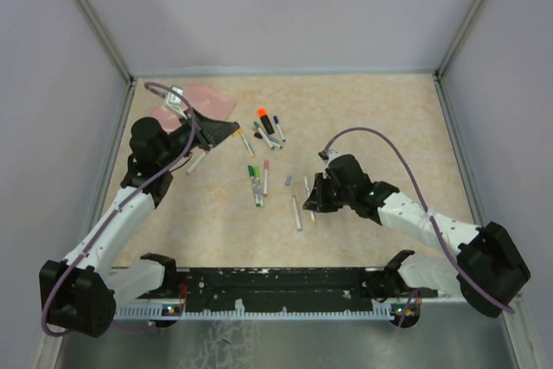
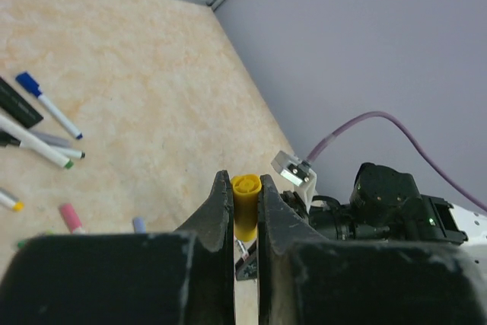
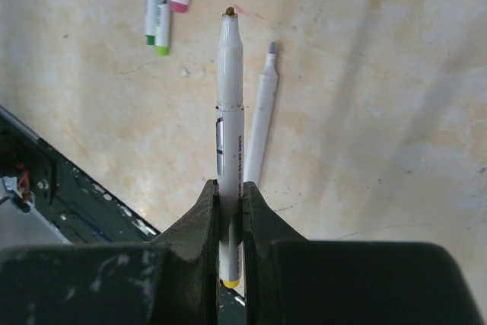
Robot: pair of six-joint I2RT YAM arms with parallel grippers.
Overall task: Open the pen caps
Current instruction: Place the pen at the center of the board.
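- Between the fingers of the left gripper [image 2: 245,182] sits a yellow cap [image 2: 245,203], pinched from both sides, its round end turned toward the wrist camera.
- That gripper hangs over the far-left part of the desk [image 1: 371,118], just beside the pink pouch [image 1: 206,98] near the far-left corner.
- Over the middle of the desk, toward its right edge, the right gripper [image 3: 230,188] has its fingers pressed onto a white pen barrel [image 3: 230,97]. The barrel's bare dark tip points away from the wrist, and a yellow end shows behind the fingers.
- Just beside that barrel a second uncapped barrel [image 3: 262,112] lies flat on the desk (its tip looks grey-blue).
- A loose blue-grey cap [image 1: 289,181] lies near the desk's middle, apart from any pen.
- Between the two grippers lie several pens with green ends [image 1: 253,174] and one with a pink end [image 1: 266,166].
- Toward the far edge an orange cap [image 1: 261,113] sits on a black marker [image 1: 267,126], with a blue-capped pen [image 1: 278,123] close by.
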